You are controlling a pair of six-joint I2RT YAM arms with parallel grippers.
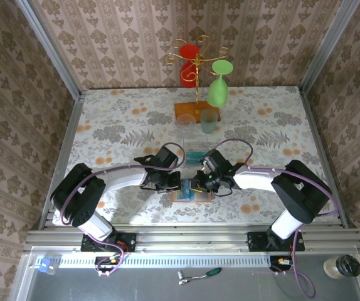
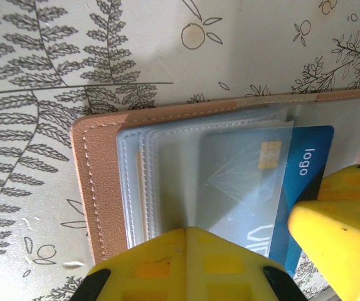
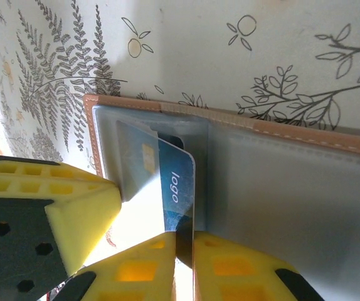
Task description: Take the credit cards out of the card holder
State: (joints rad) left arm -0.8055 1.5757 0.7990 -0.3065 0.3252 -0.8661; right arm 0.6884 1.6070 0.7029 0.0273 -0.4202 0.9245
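Brown leather bifold card holder (image 2: 101, 188), lined in grey-blue, lies open and flat on the pale tablecloth (image 2: 73, 63) printed with ferns and oranges. From above we find it near the table's front edge, between the two arms. Translucent plastic sleeve pockets (image 2: 167, 169) are stacked inside it. We see one blue plastic credit card (image 2: 308, 163), bearing a gold chip and the word "logo", partly out of a sleeve, its chip end under the translucent film and its other end bare. The yellow-fingered left gripper (image 2: 186, 254) is clenched, with nothing visible between its fingers, and its tip lies over the sleeves. In the right wrist view the yellow-fingered right gripper (image 3: 184, 251) is closing on the bare end of the blue card, which tilts up from the lining. We cannot tell whether further cards sit in the other sleeves. Beyond the card holder stand a clear plastic tray (image 1: 192, 150) and a gold wire rack (image 1: 197, 69) from which hangs a green glass (image 1: 219, 88).
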